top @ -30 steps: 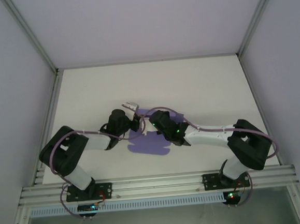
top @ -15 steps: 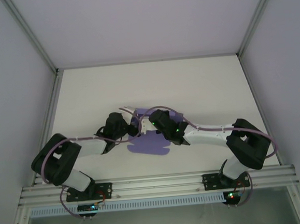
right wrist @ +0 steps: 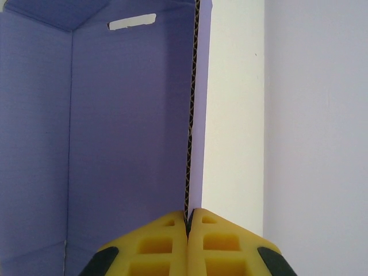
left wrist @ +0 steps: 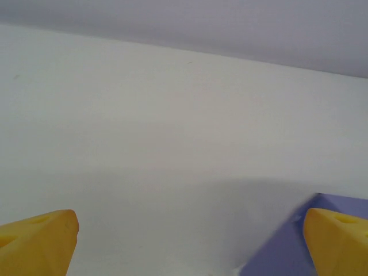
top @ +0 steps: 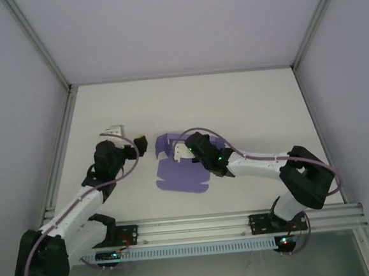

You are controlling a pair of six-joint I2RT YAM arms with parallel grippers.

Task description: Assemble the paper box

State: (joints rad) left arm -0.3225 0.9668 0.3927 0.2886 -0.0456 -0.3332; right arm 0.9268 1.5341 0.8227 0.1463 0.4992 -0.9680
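Plain lavender-purple paper box (top: 180,177), yellow left gripper (left wrist: 190,238) and right gripper (right wrist: 188,217), white table (top: 246,107).

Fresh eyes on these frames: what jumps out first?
The lavender paper box, half folded with walls raised, in the middle of the table. The right gripper is shut on one upright wall, the card edge pinched between its yellow fingers. The left gripper stands wide open just left of the box, holding nothing.

paper box (right wrist: 126,144): matt lavender card, fluted core showing at cut edge
right gripper (right wrist: 188,217) pads: yellow matt plastic
table (left wrist: 144,115) beside box: white, matt, smooth
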